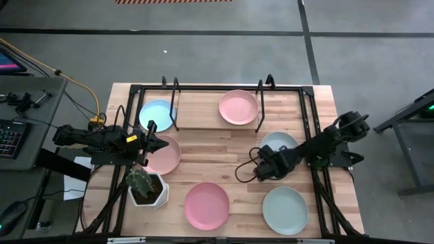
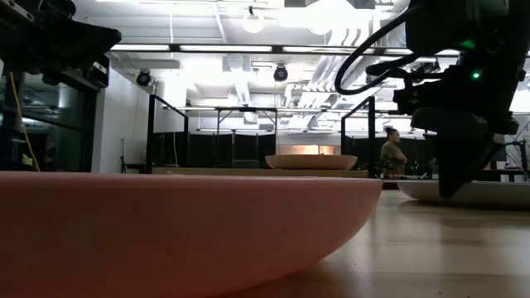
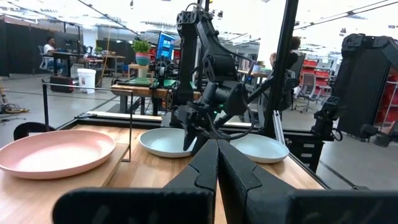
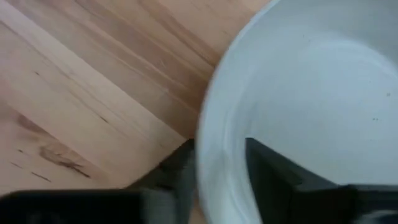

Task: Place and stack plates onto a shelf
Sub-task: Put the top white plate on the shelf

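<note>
The right end effector (image 1: 266, 165) is down at the edge of a round pale mint green plate (image 1: 280, 141) on the right side of the light wooden desk (image 1: 224, 152). Its two dark fingers (image 4: 267, 171) sit one on each side of the plate's rim, one inside the plate and one outside, but it does not yet have hold of the rim. The left end effector (image 1: 163, 144) is squeezed shut with nothing in it, and it hangs over a round pastel pink plate (image 1: 166, 157) on the left side of the desk. The low light-wood shelf (image 1: 203, 112) with thin black end brackets stands at the far edge of the desk. One pink plate (image 1: 238, 106) sits on it, and a light blue plate (image 1: 156, 114) sits at its left end. Another pink plate (image 1: 207, 205) and another mint green plate (image 1: 285, 210) lie on the near part of the desk. A white pot with a green cactus (image 1: 145, 186) stands near the left arm.
</note>
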